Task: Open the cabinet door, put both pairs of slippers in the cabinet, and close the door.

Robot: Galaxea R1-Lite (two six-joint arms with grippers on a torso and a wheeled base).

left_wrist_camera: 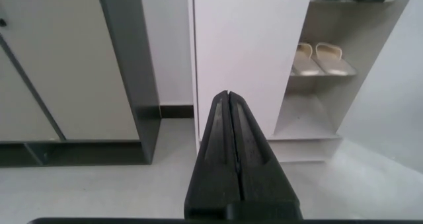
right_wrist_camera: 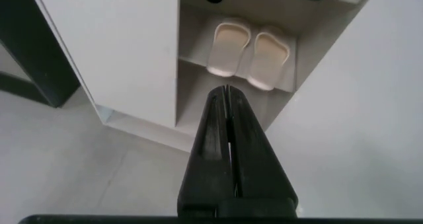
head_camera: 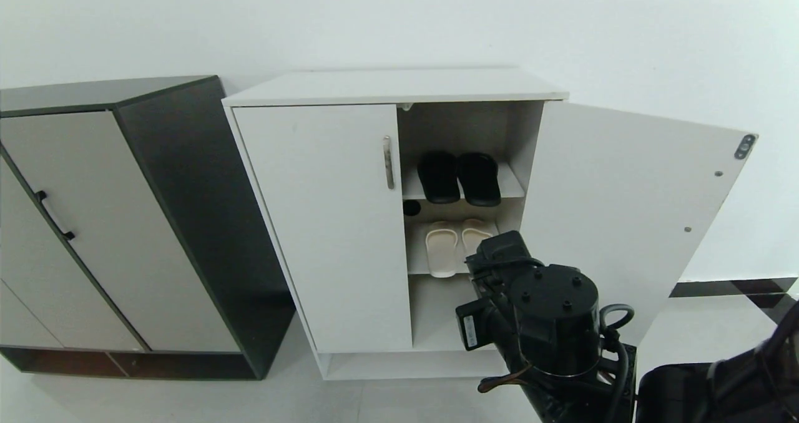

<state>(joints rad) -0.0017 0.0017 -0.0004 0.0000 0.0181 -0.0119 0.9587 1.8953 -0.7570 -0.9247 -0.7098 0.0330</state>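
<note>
Operator: Head view?
Spotter: Black slippers, beige slippers shelved in cabinet; door stands open, likely light and stiff. Push near its free edge.
Operator: Wrist views?
Spotter: Left gripper pinched together; right gripper too, facing beige slippers.

Cabinet, dark-framed: black top and side panel, light grey door fronts, one black bar handle, open dark recess along the base. Stands on a pale grey floor against a white wall. Black skirting strip at the wall's foot.
</note>
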